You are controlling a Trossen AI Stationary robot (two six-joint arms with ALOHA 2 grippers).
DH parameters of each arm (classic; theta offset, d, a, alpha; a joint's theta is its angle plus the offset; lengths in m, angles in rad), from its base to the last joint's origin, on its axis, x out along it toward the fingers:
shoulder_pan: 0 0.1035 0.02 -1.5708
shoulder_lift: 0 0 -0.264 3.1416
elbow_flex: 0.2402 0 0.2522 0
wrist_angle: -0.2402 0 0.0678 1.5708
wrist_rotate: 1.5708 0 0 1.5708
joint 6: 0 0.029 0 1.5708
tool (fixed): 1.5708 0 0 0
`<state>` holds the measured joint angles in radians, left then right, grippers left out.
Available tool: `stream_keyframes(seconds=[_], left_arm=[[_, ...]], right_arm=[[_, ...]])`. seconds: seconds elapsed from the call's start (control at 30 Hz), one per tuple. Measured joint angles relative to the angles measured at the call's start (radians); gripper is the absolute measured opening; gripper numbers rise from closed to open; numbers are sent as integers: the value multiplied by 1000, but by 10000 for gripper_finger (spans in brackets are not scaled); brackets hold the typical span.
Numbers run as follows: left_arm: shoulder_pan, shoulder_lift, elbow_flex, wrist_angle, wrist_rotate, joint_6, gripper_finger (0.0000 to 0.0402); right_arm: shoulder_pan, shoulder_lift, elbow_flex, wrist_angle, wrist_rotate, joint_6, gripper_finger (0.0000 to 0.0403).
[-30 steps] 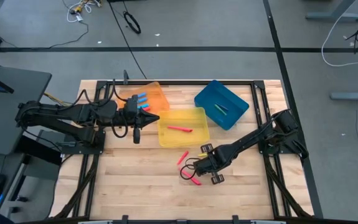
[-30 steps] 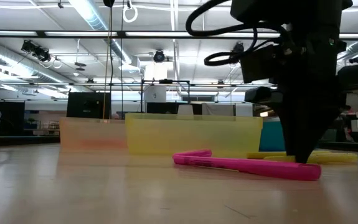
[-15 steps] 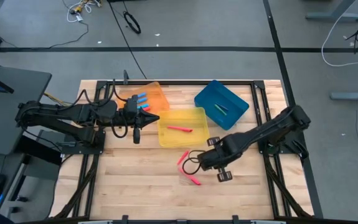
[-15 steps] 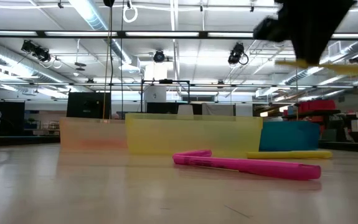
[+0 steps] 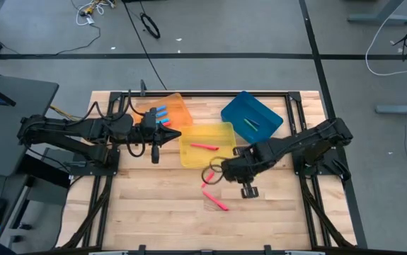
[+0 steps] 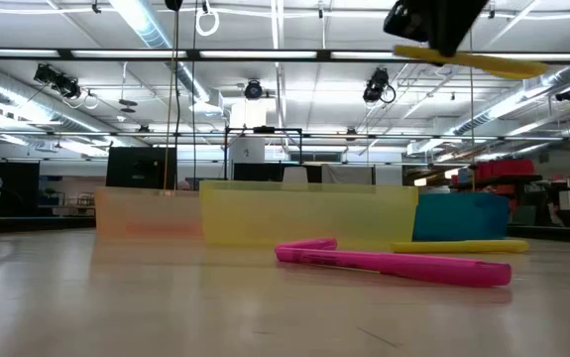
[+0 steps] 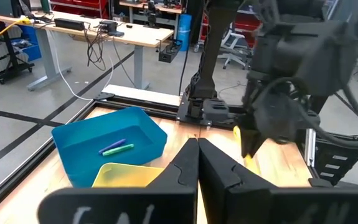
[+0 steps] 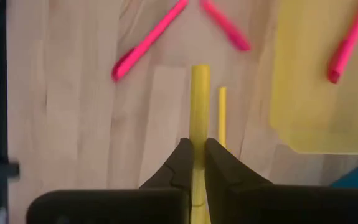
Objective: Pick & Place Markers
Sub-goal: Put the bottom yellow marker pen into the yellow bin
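Yellow marker (image 8: 199, 99) is held clamped between the shut fingers of the right gripper (image 5: 226, 170), raised at centre frame beside the yellow tray (image 5: 226, 129). Two pink markers (image 5: 214, 201) lie below it. Left gripper (image 5: 177, 134) is closed, empty, at centre left.

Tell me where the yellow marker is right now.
The yellow marker is pinched in the right gripper, lifted above the table near the yellow tray's front right corner, over two pink markers.

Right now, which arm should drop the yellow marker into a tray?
The right: its gripper is shut on the yellow marker, raised just beside the yellow tray. The left gripper holds nothing.
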<state>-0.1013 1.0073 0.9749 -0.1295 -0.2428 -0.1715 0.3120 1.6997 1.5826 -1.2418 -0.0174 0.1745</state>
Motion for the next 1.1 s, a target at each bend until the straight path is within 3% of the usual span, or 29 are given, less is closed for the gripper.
stream_keyframes(seconds=[0.17, 0.43, 0.67, 0.97, 1.1], left_arm=[[0, 0, 0, 0, 0, 0, 7], [0, 0, 0, 2, 0, 1, 6], [0, 0, 0, 2, 0, 2, 11], [0, 0, 0, 2, 0, 3, 5], [0, 0, 0, 3, 0, 3, 11]], right_arm=[[-99, 0, 0, 45, -18, 136, 15], [-280, 0, 0, 203, -48, 521, 15], [-394, 0, 0, 296, 37, 754, 15], [-471, 1, -7, 245, 163, 845, 15], [-476, 0, -87, 290, 167, 875, 15]])
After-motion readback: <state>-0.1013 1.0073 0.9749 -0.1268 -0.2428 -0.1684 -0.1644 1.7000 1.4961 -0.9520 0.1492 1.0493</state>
